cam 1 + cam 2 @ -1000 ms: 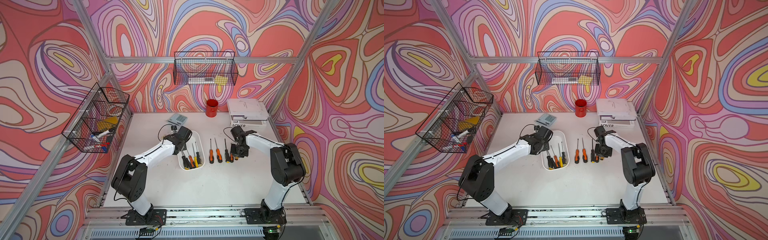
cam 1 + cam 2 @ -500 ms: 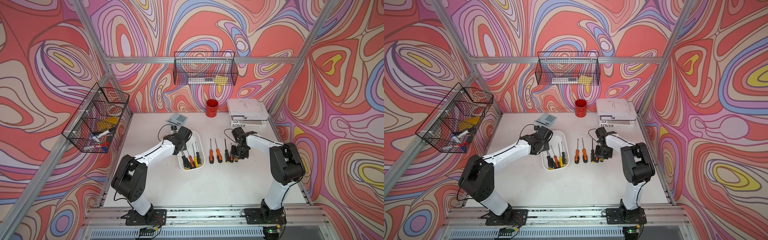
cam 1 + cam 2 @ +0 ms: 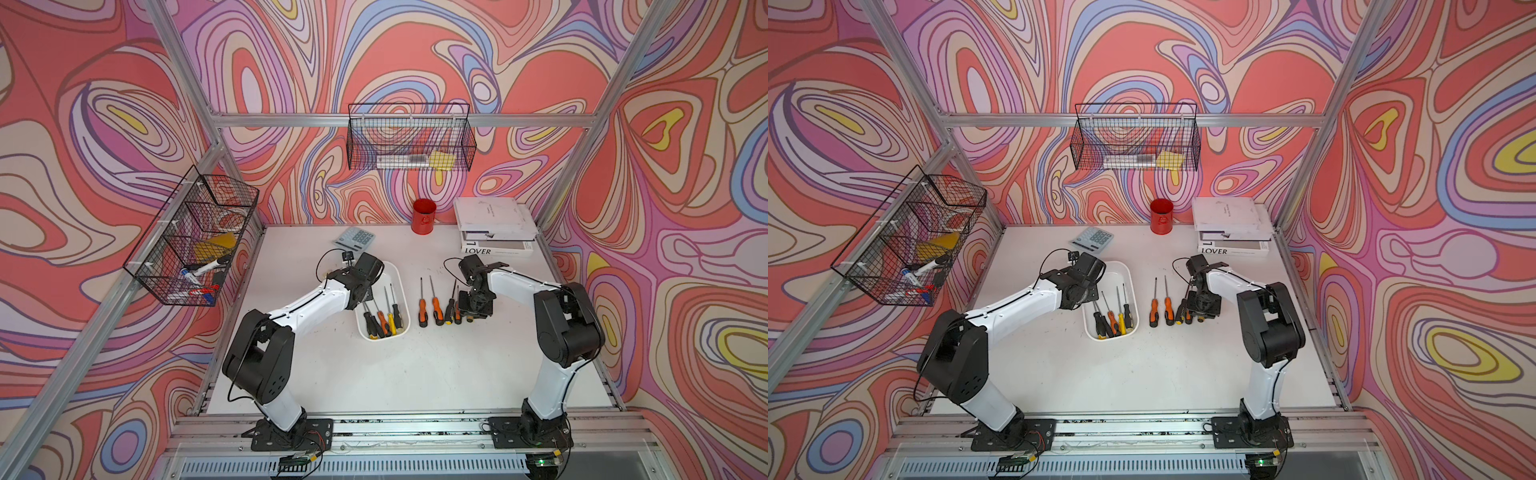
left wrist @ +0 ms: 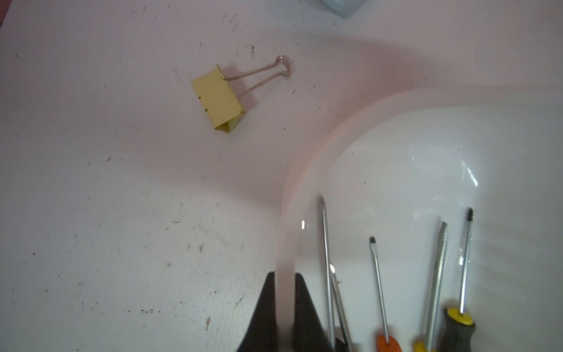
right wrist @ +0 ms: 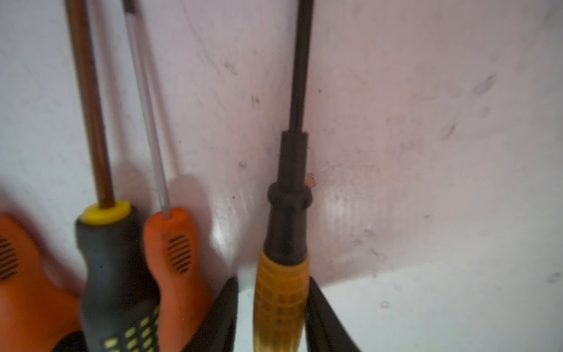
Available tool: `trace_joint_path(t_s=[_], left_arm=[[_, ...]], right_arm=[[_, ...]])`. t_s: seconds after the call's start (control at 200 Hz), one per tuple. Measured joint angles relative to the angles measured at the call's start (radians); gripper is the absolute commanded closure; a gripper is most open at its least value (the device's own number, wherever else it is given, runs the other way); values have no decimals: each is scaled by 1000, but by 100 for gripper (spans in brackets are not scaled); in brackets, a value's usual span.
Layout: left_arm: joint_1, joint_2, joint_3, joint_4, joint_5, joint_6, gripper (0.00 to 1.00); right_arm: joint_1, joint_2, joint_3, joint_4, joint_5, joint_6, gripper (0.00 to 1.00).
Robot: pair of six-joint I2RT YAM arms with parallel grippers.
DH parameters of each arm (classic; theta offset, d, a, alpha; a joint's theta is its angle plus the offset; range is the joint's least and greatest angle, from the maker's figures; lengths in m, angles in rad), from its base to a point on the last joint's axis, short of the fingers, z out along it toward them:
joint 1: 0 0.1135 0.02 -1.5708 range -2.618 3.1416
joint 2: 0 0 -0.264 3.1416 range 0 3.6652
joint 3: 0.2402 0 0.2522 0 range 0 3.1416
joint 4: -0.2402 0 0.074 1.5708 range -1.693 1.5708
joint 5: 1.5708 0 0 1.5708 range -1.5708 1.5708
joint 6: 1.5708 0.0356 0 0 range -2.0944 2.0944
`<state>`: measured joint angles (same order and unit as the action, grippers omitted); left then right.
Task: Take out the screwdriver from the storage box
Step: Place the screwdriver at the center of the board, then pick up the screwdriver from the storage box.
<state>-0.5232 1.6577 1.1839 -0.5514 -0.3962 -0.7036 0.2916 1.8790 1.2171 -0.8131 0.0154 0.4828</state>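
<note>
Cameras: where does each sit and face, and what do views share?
Both top views: high in front, looking down at the table; left arm, right arm show.
Left wrist: above left gripper, shut on the storage box rim.
Right wrist: behind right gripper, straddling a yellow-handled screwdriver.
Shared: left wrist and top views show that box.

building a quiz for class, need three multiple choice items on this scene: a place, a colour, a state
1. Where is the yellow binder clip? A on the table beside the storage box B inside the box C clipped onto the box's rim
2. What colour is the cup? A blue B white C red
3. The left gripper is: A open above the box B shut on the box's rim C shut on nothing
A, it lies on bare table apart from the rim; C, red in both top views; B, its fingers pinch the rim.
</note>
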Motion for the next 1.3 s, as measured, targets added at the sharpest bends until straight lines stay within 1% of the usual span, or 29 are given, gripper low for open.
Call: trace_joint_path(t_s=[0.275, 0.511, 0.596, 0.621, 0.641, 0.671, 0.736, 0.811, 0.941, 1.027, 1.297], left_arm=[[0, 0, 0, 0, 0, 0, 100], [0, 0, 0, 0, 1, 0, 100], [0, 0, 0, 0, 1, 0, 100], [0, 0, 1, 0, 1, 0, 100], [0, 0, 1, 0, 1, 0, 100], [0, 0, 1, 0, 1, 0, 100], [0, 0, 1, 0, 1, 0, 100], [0, 0, 1, 0, 3, 0, 100], [0, 0, 1, 0, 6, 0, 100], [0, 0, 1, 0, 8, 0, 100], [0, -1, 1, 0, 8, 0, 100]], right_arm=[[13, -12, 1, 7, 3, 9, 47], [13, -80, 31, -32, 40, 15, 39], [13, -124, 45, -48, 48, 16, 36], [13, -137, 49, -50, 48, 16, 30], [13, -150, 53, -52, 48, 14, 28], [14, -166, 60, -55, 47, 7, 22], [24, -200, 76, -57, 47, -7, 21], [63, -232, 106, -56, 46, -31, 20], [188, -253, 171, -45, 40, -81, 20], [262, -262, 183, -10, 3, -108, 22], [332, -316, 105, 157, -175, -141, 27]])
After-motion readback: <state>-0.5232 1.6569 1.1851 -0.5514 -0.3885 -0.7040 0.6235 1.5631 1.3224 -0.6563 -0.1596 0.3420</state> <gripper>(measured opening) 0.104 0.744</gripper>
